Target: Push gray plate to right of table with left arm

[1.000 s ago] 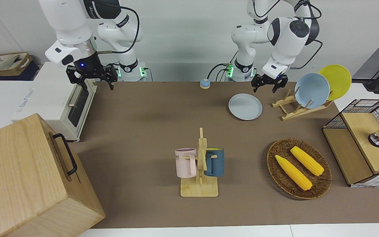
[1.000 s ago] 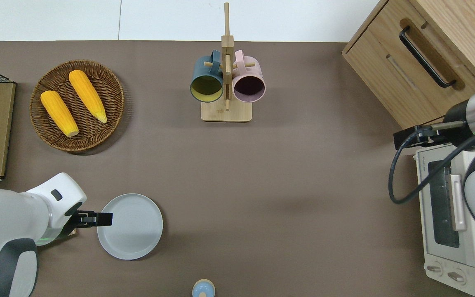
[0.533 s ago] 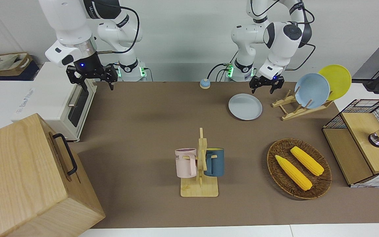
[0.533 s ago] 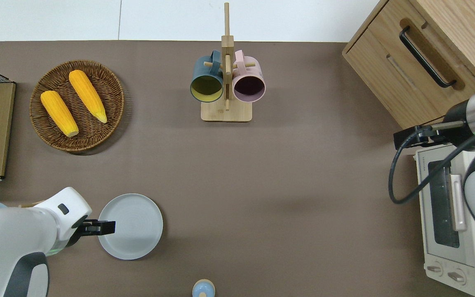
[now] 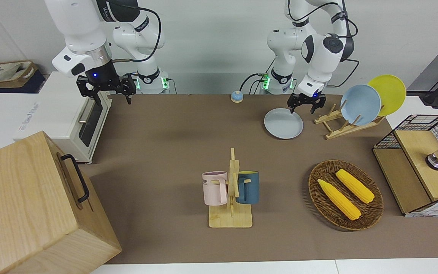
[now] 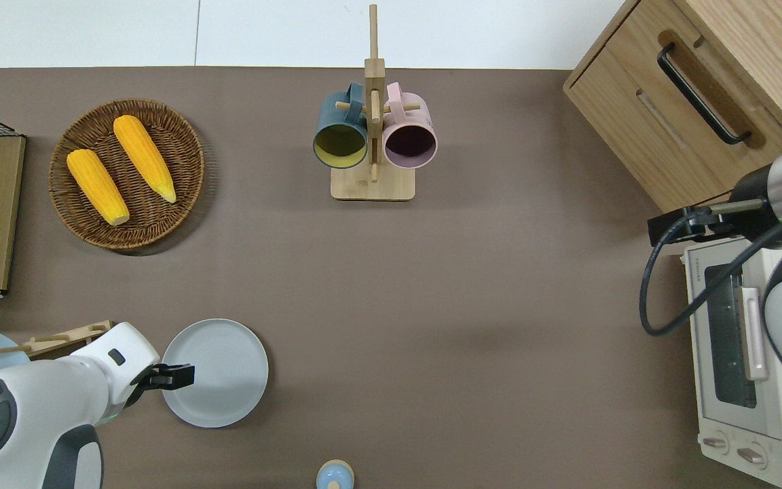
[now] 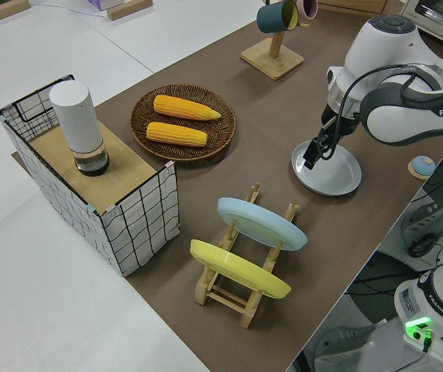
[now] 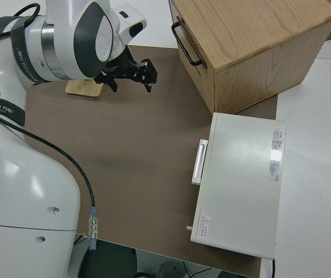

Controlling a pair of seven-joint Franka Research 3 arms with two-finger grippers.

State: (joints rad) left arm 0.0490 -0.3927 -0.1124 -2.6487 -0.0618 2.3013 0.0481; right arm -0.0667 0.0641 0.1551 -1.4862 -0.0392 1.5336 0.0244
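The gray plate (image 5: 283, 123) (image 6: 221, 373) (image 7: 334, 170) lies flat on the brown table (image 5: 173, 144), toward the left arm's end and close to the robots. My left gripper (image 5: 302, 109) (image 6: 175, 375) (image 7: 311, 157) hangs open and low over the plate's rim, on the side toward the left arm's end. One fingertip shows against the rim, and I cannot tell whether it touches. Nothing is held. The right gripper (image 5: 112, 99) (image 8: 128, 80) is parked and open.
A wooden rack holds a light-blue dish (image 5: 360, 104) and a yellow dish (image 5: 388, 93) beside the plate. A wicker basket (image 5: 346, 196) of corn, a mug stand (image 5: 231, 190), a small bell (image 5: 236, 96), a toaster oven (image 5: 70, 114) and a wooden box (image 5: 25, 205) also stand here.
The left gripper has come down and shifted along the plate's rim toward the robots. The plate has stayed in place. The right arm has not moved.
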